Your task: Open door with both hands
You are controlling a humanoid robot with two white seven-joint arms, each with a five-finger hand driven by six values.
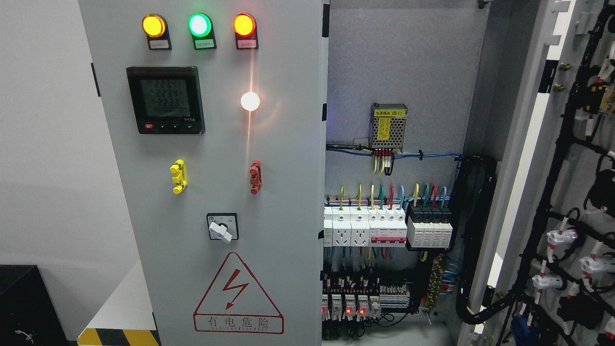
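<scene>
Right now, from the head camera, I can see no hand at all. Neither my left arm nor my right arm comes into the picture, so I cannot tell if the fingers are spread or curled.

I see a tall grey electrical cabinet. Its left door [211, 173] is shut and faces me flat. It stands upright, so its long way runs top to bottom. On it are three round lamps: a yellow lamp [153, 25], a green lamp [200, 24] and an orange lamp [244, 24]. Below them sits a meter screen [166, 100]. Lower down are a yellow handle [178, 176] and a red handle [255, 177], both standing up and down, then a white turn switch [221, 232] and a red warning sign [238, 295].

The right door [562, 192] is swung wide open, far to the right, and I see its inner side with black wires. Between the doors the wired inside [389, 230] shows.

I think the left door is the one left to open. Its free edge [321, 192] lies in the middle of the picture. I cannot say which hand is nearer.
</scene>
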